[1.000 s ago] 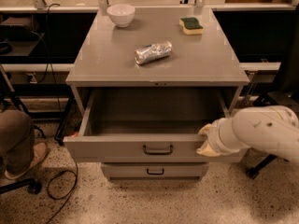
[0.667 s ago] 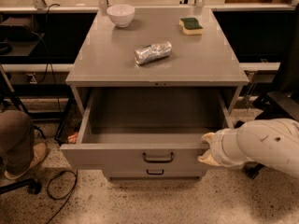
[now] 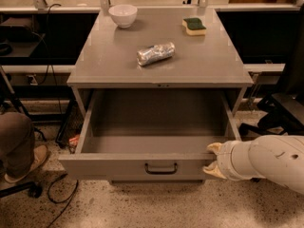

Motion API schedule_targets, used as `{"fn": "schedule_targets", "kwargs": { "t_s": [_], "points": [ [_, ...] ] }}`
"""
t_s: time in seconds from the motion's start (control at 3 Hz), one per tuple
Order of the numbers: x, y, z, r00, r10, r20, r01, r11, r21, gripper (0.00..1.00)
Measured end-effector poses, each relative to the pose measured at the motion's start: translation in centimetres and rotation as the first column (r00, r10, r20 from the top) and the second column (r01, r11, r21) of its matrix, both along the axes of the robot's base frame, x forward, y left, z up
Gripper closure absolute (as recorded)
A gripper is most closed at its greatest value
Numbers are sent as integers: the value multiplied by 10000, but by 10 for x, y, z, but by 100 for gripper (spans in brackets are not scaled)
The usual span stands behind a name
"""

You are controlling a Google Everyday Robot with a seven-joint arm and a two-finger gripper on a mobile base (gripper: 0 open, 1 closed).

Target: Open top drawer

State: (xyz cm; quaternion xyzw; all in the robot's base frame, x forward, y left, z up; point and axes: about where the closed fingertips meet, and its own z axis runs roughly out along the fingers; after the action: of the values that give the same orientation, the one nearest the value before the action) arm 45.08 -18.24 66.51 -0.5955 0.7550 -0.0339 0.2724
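The top drawer [image 3: 118, 166] of the grey metal cabinet stands pulled far out, its inside empty, with a small black bar handle [image 3: 161, 168] at the centre of its flat front. My gripper [image 3: 213, 160] sits at the right end of the drawer front, against its top edge, on the white arm that comes in from the lower right. The lower drawer is hidden under the open one.
On the cabinet top [image 3: 114, 65] lie a white bowl [image 3: 123, 14], a green and yellow sponge [image 3: 194, 26] and a silver can on its side. A person's leg and shoe [image 3: 19, 148] are at the left, cables on the floor, a black chair base [image 3: 278, 110] at the right.
The drawer has slid further out toward the camera, and my gripper at its right front corner has moved with it, lower in the view.
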Motion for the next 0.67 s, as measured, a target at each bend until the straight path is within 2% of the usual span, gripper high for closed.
{"fn": "schedule_targets", "kwargs": {
  "t_s": [0.67],
  "points": [
    [-1, 1, 2, 10000, 32, 32, -32, 10000, -31, 54]
  ]
}}
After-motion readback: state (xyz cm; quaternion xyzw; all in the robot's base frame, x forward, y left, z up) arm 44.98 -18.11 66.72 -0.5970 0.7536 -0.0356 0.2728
